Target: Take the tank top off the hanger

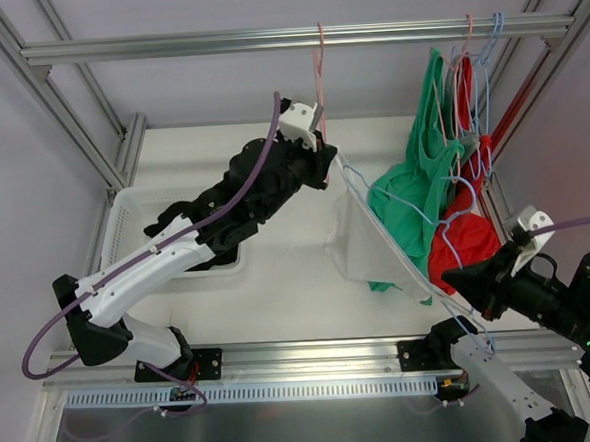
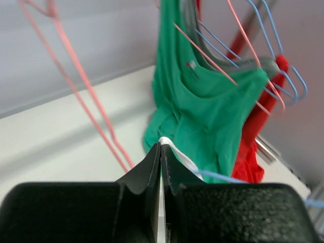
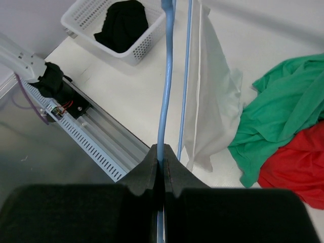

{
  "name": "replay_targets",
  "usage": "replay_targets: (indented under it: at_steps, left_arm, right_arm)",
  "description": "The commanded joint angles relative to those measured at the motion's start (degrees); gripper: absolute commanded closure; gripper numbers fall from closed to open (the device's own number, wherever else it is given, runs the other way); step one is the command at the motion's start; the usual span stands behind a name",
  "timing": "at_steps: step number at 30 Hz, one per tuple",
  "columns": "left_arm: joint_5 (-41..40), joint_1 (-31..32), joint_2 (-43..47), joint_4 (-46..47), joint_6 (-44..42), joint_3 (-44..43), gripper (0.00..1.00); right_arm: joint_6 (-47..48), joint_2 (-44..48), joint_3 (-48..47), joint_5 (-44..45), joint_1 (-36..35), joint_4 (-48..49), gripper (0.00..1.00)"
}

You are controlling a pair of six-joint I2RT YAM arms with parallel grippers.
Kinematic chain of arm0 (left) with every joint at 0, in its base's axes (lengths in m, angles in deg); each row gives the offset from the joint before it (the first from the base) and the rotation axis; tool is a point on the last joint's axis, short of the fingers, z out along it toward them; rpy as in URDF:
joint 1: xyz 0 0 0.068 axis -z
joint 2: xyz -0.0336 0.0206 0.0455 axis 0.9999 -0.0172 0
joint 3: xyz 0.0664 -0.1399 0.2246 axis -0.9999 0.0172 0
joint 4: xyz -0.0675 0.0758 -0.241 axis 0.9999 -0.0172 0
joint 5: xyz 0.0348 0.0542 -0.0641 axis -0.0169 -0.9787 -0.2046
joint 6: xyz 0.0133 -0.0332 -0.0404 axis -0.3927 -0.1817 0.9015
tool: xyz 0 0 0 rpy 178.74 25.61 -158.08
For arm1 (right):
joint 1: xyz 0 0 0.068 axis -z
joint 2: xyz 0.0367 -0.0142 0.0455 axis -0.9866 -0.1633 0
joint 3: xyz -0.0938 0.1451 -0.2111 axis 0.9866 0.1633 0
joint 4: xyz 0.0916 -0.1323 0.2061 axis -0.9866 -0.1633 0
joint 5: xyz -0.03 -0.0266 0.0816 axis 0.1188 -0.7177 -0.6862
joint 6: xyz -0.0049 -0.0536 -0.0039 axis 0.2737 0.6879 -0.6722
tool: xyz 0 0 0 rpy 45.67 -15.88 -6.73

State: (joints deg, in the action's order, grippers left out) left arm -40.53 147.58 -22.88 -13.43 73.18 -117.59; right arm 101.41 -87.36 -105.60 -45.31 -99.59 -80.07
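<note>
A white tank top (image 1: 361, 239) hangs from a blue wire hanger (image 1: 402, 252) that slants across the middle of the table. My left gripper (image 1: 329, 161) is shut on the top's white strap (image 2: 177, 152) at the hanger's upper end. My right gripper (image 1: 459, 286) is shut on the blue hanger's wire (image 3: 166, 96) at its lower right end. In the right wrist view the white top (image 3: 210, 96) drapes beside the wire.
Green (image 1: 423, 178) and red (image 1: 467, 241) garments hang on hangers from the rail (image 1: 264, 40) at the right. An empty pink hanger (image 1: 319, 64) hangs at the centre. A white basket (image 1: 124, 206) holding black cloth (image 3: 121, 23) stands at the left.
</note>
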Motion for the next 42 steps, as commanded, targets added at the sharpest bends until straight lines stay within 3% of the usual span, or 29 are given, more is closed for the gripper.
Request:
replay_targets:
  at_steps: [1,4,7,10,11,12,13,14,17,19,20,22,23,24,26,28,33,35,37,38,42]
  left_arm:
    - [-13.9,0.5,4.4,2.9,2.9,-0.3,1.0]
    - [-8.5,0.5,6.3,2.8,2.9,1.4,1.0]
    - [4.9,0.6,9.3,4.0,1.6,5.0,1.0]
    - [17.7,0.7,14.1,7.1,0.3,11.9,1.0]
    - [21.4,0.8,15.6,7.8,0.1,14.1,1.0]
    - [27.9,0.8,18.5,8.3,-0.2,18.2,1.0]
    - [31.5,0.8,19.8,8.6,-0.6,20.2,1.0]
    - [34.8,0.8,21.2,8.6,-1.0,22.3,1.0]
    - [33.1,1.6,27.1,8.6,-0.3,31.3,1.0]
    - [29.9,1.6,31.3,8.6,1.6,38.4,1.0]
    - [24.4,1.6,32.5,8.6,2.6,40.8,1.0]
    - [19.0,1.6,34.8,8.2,6.0,46.7,1.0]
    - [14.0,1.6,35.2,7.7,7.4,48.3,1.0]
    - [13.2,1.6,35.8,7.2,9.1,51.0,1.0]
    - [13.1,1.6,36.2,7.1,10.4,53.5,1.0]
    - [13.7,1.5,36.2,7.2,11.7,56.3,1.0]
    - [10.0,1.6,36.3,6.5,13.7,60.2,1.0]
    - [8.6,1.5,36.5,5.6,14.3,60.4,0.84]
    - [7.8,1.6,36.5,5.1,14.1,59.8,0.59]
    - [7.7,1.6,36.3,3.6,13.6,58.5,0.29]
    - [7.1,1.5,35.5,-0.5,11.8,53.8,0.1]
  right_arm:
    - [3.8,4.6,-0.6,-7.6,-0.2,1.0,1.0]
    - [3.5,7.3,-1.5,-10.0,-0.4,4.3,1.0]
    - [-1.8,10.1,1.0,-7.9,-0.4,15.3,1.0]
    - [-14.9,15.3,14.5,0.1,-0.4,39.2,1.0]
    - [-18.5,16.6,24.0,1.1,-0.4,46.7,1.0]
    - [-22.0,17.8,28.9,1.8,-0.3,63.8,1.0]
    - [-28.7,17.5,33.2,3.0,-0.1,72.9,1.0]
    - [-31.5,16.5,40.3,3.3,-0.2,90.9,1.0]
    - [-38.4,7.7,44.6,6.1,-0.2,114.3,1.0]
    - [-38.4,1.7,44.6,10.5,-0.4,119.8,1.0]
    - [-37.1,0.3,44.6,12.4,-0.8,123.9,1.0]
    - [-29.1,-1.7,43.5,18.2,-3.2,122.2,1.0]
    - [-24.8,-2.2,41.8,19.9,-4.7,111.4,1.0]
    - [-17.6,-2.0,39.9,21.8,-5.6,106.3,1.0]
    - [-13.7,0.5,40.5,26.3,-6.9,99.6,1.0]
    - [-12.5,3.7,45.6,27.0,-7.5,98.2,1.0]
    - [-9.2,10.0,42.0,18.7,-7.5,67.8,1.0]
    - [-10.3,10.2,39.1,19.2,-7.5,56.6,1.0]
    - [-10.5,9.1,37.7,19.2,-7.4,52.5,1.0]
    - [-10.3,8.5,36.4,19.1,-7.5,50.2,1.0]
    - [-7.9,-2.8,28.0,21.9,-7.5,44.3,1.0]
